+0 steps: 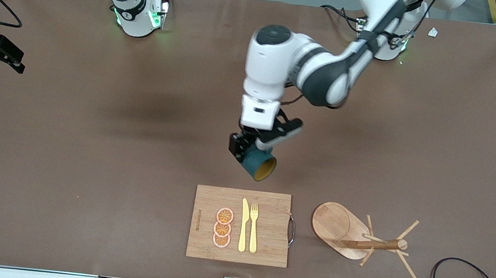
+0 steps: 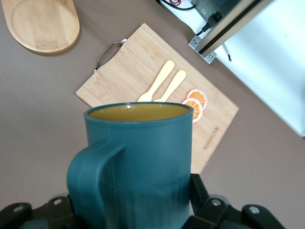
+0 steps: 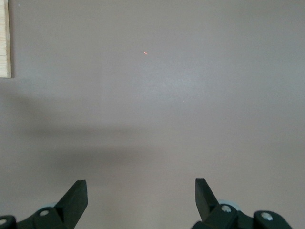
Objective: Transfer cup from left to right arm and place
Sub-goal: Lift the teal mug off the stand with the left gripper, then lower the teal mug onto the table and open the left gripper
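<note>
Cup [image 1: 258, 165] held in the air over bare table [image 1: 91, 141], just short of the board [image 1: 264, 246], tipped with its mouth toward the front camera. Left gripper [image 1: 247, 150] fingers clenched on its base end. Looks light, rigid, smooth, likely slippery. Rim end and handle [image 2: 88, 176] free for taking. Right gripper [image 3: 140, 198] waits with fingers spread, empty.

White arms, dark grey joints, green-lit bases, black cables
</note>
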